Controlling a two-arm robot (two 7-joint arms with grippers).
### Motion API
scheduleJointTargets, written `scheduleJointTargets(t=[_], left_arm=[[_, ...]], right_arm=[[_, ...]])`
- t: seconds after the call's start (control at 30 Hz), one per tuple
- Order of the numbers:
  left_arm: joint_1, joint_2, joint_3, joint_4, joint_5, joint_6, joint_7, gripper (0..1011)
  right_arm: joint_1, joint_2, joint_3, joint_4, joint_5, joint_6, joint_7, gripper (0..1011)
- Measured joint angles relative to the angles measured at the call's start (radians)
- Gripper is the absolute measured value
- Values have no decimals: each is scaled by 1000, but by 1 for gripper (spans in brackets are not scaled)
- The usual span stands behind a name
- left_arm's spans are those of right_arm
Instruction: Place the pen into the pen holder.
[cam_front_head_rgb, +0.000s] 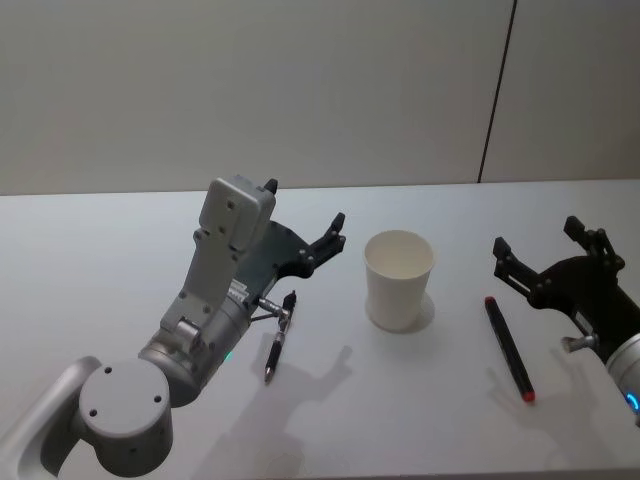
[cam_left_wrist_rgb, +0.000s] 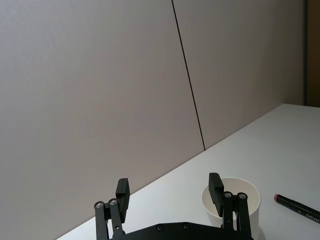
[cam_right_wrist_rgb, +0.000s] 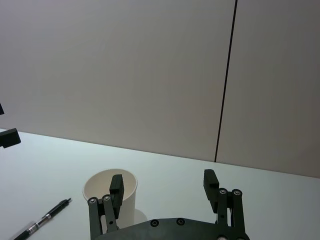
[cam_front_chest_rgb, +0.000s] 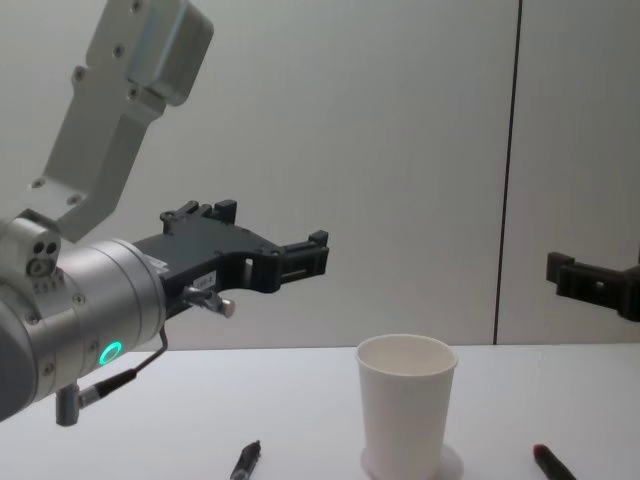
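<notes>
White worktop (cam_front_head_rgb: 110, 240) carries the upright cup (cam_front_head_rgb: 399, 280) at centre, mouth open for a pen, black pen (cam_front_head_rgb: 280, 338) lying flat left of it below the left gripper (cam_left_wrist_rgb: 169, 190), red-tipped pen (cam_front_head_rgb: 508, 348) right, near the right gripper (cam_right_wrist_rgb: 162, 181), both sets of fingers spread, empty.

Holding the left gripper (cam_front_head_rgb: 305, 205) raised and pointing forward, forearm angled upward, jaws wide apart; hovering the right gripper (cam_front_head_rgb: 536, 236) lower at the right side, jaws likewise spread.
</notes>
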Motion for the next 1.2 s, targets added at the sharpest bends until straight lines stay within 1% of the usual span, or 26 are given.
scheduleJointTargets(t=[1.2], left_arm=[[0,0,0,0,0,0,0,1004]], right_arm=[[0,0,0,0,0,0,0,1001]])
